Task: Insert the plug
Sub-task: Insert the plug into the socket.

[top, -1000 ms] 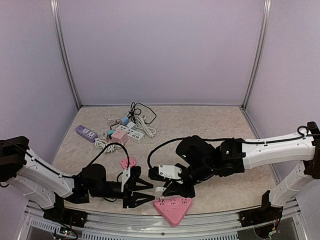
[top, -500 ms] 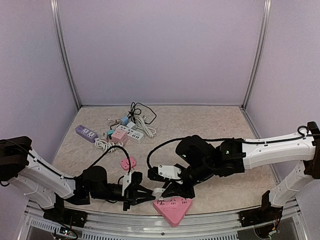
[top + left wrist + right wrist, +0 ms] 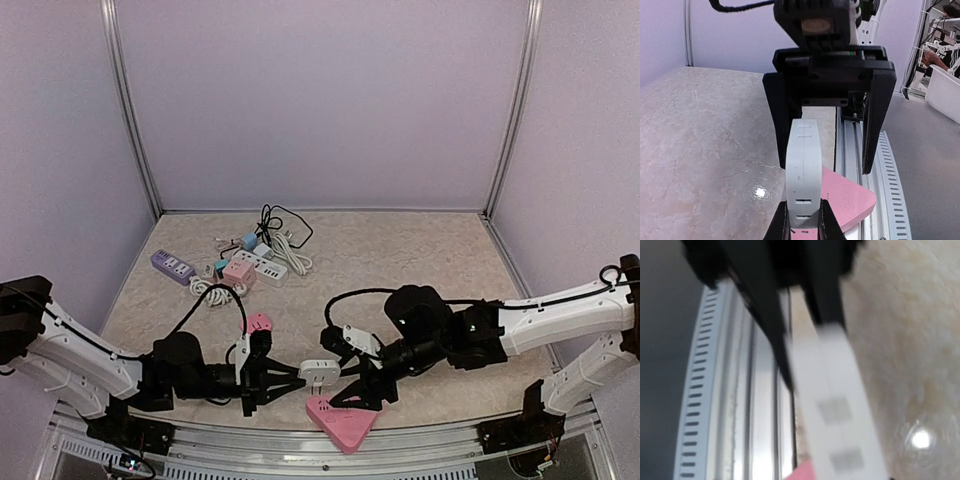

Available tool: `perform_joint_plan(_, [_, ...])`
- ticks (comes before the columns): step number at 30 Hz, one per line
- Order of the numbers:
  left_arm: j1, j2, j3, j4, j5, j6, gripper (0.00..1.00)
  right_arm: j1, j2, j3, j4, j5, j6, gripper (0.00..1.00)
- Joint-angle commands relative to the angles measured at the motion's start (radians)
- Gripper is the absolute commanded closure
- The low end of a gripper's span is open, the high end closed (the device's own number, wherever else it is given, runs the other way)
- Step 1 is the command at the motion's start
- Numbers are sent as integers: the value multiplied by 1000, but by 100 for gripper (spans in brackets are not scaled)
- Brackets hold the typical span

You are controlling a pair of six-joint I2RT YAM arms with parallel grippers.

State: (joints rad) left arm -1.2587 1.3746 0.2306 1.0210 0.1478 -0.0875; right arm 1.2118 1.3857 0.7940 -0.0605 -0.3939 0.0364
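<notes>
The plug [image 3: 320, 370] is a flat white adapter block held level well above the table, over the left corner of a pink triangular socket block [image 3: 345, 421]. My left gripper [image 3: 300, 376] is shut on the plug's near end. In the left wrist view the plug [image 3: 802, 165] stands edge-on between my fingertips [image 3: 781, 226], with the pink socket block [image 3: 852, 197] below and to the right. My right gripper [image 3: 355, 390] faces it and is open, its fingers [image 3: 877, 120] wide on either side of the plug's far end without touching. The right wrist view is blurred and shows the plug [image 3: 835, 415].
A small pink adapter [image 3: 258, 322] lies on the table behind my left wrist. A heap of power strips and cables [image 3: 255, 262] and a purple strip [image 3: 172, 266] sit at the back left. The metal rail [image 3: 300, 442] runs along the near edge.
The plug has passed from right to left: my left gripper closed on it, then my right gripper opened.
</notes>
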Motion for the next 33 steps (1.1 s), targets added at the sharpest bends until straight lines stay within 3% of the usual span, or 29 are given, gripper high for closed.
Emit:
perform_joint_plan(1, [-16,-43,-7,31,-55,-53,100,-26,-49,-145,315,-8,134,33])
perform_joint_plan(4, [-23,-54,-9,42,-54,-49,100,-26,-40,-189,455,9,170,33])
perform_joint_plan(8, [-26,-51,-5,51,-37,-37,100,-25,-9,-180,491,10,166,34])
perform_joint_plan(15, [-33,-33,10,60,-30,-19,100,-25,64,-140,450,13,125,38])
perform_joint_plan(33, [-40,-17,23,68,-26,-11,100,-16,77,-188,435,136,32,42])
